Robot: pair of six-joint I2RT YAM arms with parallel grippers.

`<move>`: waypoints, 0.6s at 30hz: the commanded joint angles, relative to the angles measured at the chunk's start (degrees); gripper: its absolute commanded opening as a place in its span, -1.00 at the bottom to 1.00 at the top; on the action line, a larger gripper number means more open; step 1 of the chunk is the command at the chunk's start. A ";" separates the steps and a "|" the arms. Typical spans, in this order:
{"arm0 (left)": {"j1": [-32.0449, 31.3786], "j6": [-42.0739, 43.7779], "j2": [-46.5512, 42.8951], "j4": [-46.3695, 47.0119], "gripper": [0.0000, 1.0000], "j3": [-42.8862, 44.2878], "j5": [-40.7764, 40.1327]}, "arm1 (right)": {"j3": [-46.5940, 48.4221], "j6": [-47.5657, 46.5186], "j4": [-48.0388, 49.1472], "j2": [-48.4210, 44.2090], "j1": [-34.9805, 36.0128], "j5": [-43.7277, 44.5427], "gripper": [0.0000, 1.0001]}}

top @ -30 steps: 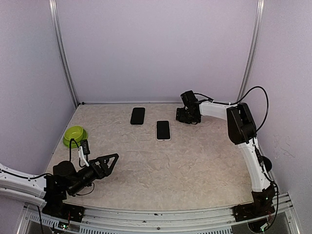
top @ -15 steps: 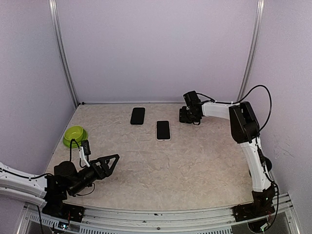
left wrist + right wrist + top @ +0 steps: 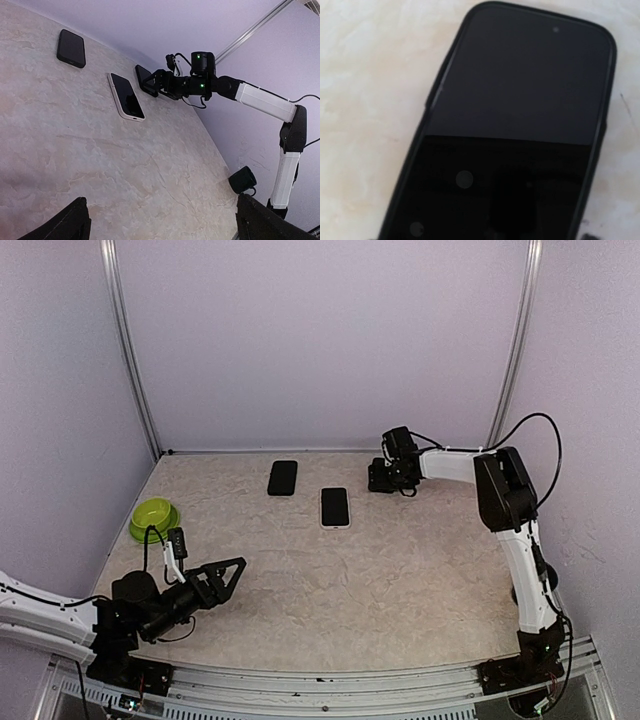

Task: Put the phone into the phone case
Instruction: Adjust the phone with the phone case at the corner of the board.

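A black rimmed phone case (image 3: pixel 520 100) fills the right wrist view. Inside its rim lies a glossy dark face with a small dot near the top, which looks like a phone's screen. My right gripper (image 3: pixel 384 478) hangs low over it at the back right of the table; its fingers are out of its own view. A white-edged phone (image 3: pixel 335 507) lies screen up to the left of that gripper. A matte black slab (image 3: pixel 283 478) lies further left. My left gripper (image 3: pixel 226 574) stands open near the front left, far from all three.
A green bowl (image 3: pixel 154 515) sits at the left edge of the table. Purple walls close in the back and both sides, with metal posts (image 3: pixel 135 360) in the corners. The right arm's white links (image 3: pixel 520 570) run along the right edge.
The right gripper and forearm have shifted slightly right, away from the white-edged phone. The left arm and the objects on the table have not moved.
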 commanded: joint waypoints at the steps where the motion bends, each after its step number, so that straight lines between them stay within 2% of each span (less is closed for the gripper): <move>1: -0.34 -0.06 0.85 1.39 0.98 1.63 0.86 | -2.71 -1.59 -7.24 -0.50 -1.18 -5.72 0.92; 3: -0.43 -0.15 1.45 1.68 0.97 1.76 0.90 | -3.19 -0.09 -6.64 -1.42 -1.19 -6.83 0.99; 14: -1.03 -0.38 2.32 2.10 0.98 1.79 0.68 | 0.16 7.73 -6.36 -0.25 -1.14 -10.37 0.99; 18: -1.04 -0.35 2.32 2.10 0.98 1.69 0.52 | 3.14 8.47 -8.29 1.59 -0.31 -7.84 0.99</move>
